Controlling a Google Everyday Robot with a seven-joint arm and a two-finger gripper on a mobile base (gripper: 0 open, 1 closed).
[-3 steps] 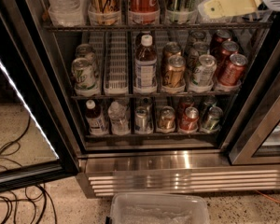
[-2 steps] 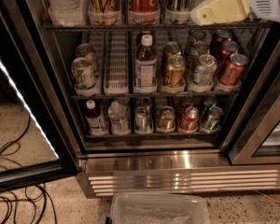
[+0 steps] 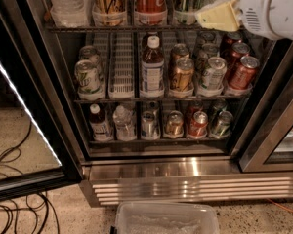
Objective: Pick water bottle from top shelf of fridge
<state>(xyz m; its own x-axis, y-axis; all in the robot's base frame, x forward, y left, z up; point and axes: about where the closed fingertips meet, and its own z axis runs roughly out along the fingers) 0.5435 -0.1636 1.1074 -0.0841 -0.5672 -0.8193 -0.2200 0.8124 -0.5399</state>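
The water bottle point(image 3: 68, 4) stands at the left end of the top shelf point(image 3: 156, 28) of the open fridge point(image 3: 185, 172), not yet picked. The end effector point(image 3: 219, 16) hovers by the shelf's right end, well apart from the bottle and not gripping it. Its opening cannot be told. Reaching across, grasping and lifting out all remain.

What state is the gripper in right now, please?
Gripper: at the upper right, in front of the top shelf, well apart from the water bottle; open or closed cannot be told.
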